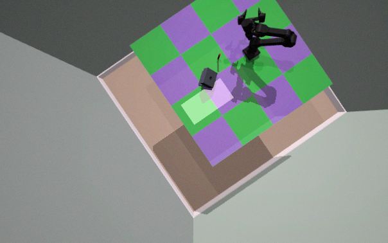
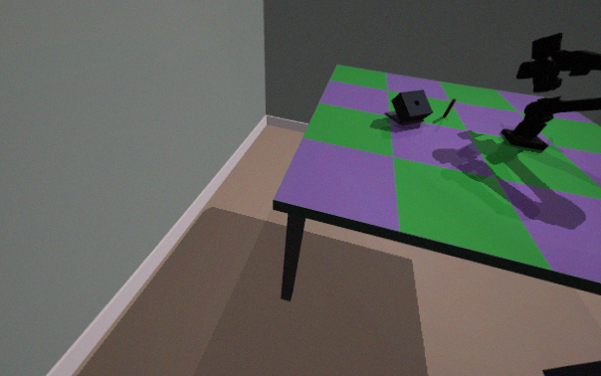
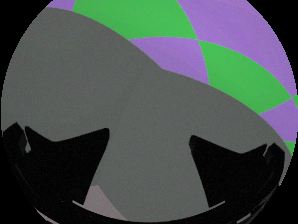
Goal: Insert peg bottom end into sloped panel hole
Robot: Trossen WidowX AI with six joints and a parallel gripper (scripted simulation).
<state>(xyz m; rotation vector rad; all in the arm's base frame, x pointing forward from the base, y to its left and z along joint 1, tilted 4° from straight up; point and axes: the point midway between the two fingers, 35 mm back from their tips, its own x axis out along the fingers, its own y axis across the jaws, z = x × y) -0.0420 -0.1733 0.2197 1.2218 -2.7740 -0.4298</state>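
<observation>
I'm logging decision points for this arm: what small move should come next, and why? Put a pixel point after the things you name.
Probably swing the open jaws toward the peg point(image 1: 218, 58) point(image 2: 449, 108): it stands apart from them, beside the sloped panel point(image 1: 209, 78) point(image 2: 414, 105), whose hole is unfilled.

Checkered table against dark and pale walls

You have a green-and-purple checkered table point(image 1: 247, 123) point(image 2: 343, 184) point(image 3: 165, 52) on dark legs. Beneath it, you can see a tan floor point(image 1: 123, 80) point(image 2: 498, 298) crossed by broad shadow. Pale skirting point(image 1: 238, 184) point(image 2: 164, 241) edges the walls; from the top, a bright patch of light point(image 1: 199, 109) falls across the tabletop.
</observation>
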